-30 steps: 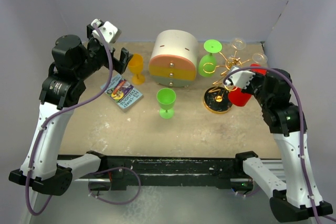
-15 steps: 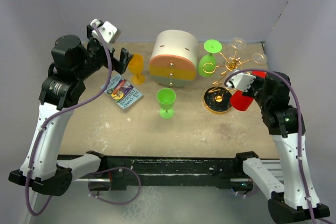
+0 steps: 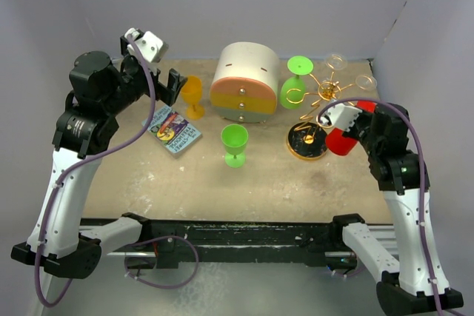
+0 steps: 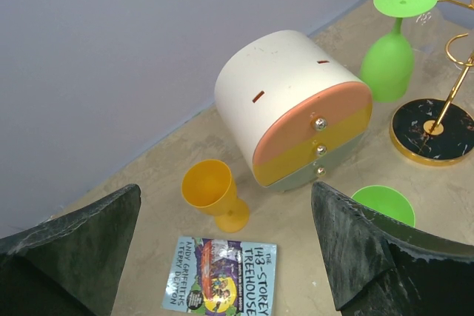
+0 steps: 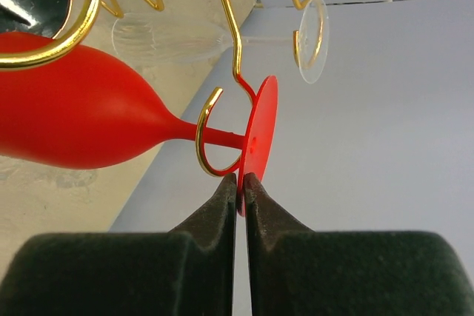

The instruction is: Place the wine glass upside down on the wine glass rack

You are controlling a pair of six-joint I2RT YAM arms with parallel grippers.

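Pinching the rim of the flat round foot of the red plastic wine glass (image 5: 89, 120), the right tool (image 5: 241, 179) has its two dark fingers pressed together with only the thin edge of the foot between them; the glass's slim stem runs through a curled hook at the end of one arm of the gold wire wine glass rack (image 3: 324, 92), with the foot just past the hook on the tool's side and the bowl on the other; whether the foot bears on the wire cannot be told; in the top view the red bowl sits just right of the rack's round black-and-gold disc base (image 3: 306, 142), which stands on the sandy table (image 3: 281, 183); two clear stemmed glasses (image 3: 337, 61) show at the rack's far arms; the left tool (image 3: 167, 85) hangs above the back left of the table with its fingers spread wide and nothing between them; under it stand a small orange plastic goblet (image 4: 215, 194) and a colourful paperback book (image 4: 222, 283) lying flat; the round white drawer box with orange and yellow bands (image 4: 296, 109) sits mid-table at the back; a lime green glass (image 4: 389, 57) is bowl-down, foot up, between that box and the rack; another green glass (image 3: 235, 144) stands upright in front of the box
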